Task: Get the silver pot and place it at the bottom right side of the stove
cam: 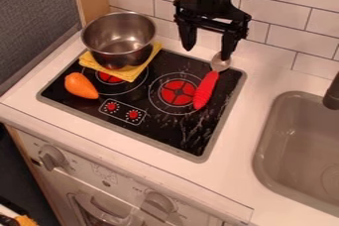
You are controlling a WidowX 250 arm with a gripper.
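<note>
My gripper (207, 49) hangs open near the back of the stove, its two fingers apart with nothing held between them. To its left, the silver pot (120, 40) sits upright on a folded yellow cloth (143, 67) at the back left of the black stove (157, 125). The gripper and the pot are apart. The stove's bottom right corner lies toward the front edge of the counter.
An orange carrot-like toy (81, 86) lies at the stove's left. A spoon with a red handle (206, 89) lies over the right burner, its metal end near the gripper's right finger. The grey sink (301, 143) is at the right; a tiled wall (301, 27) stands behind.
</note>
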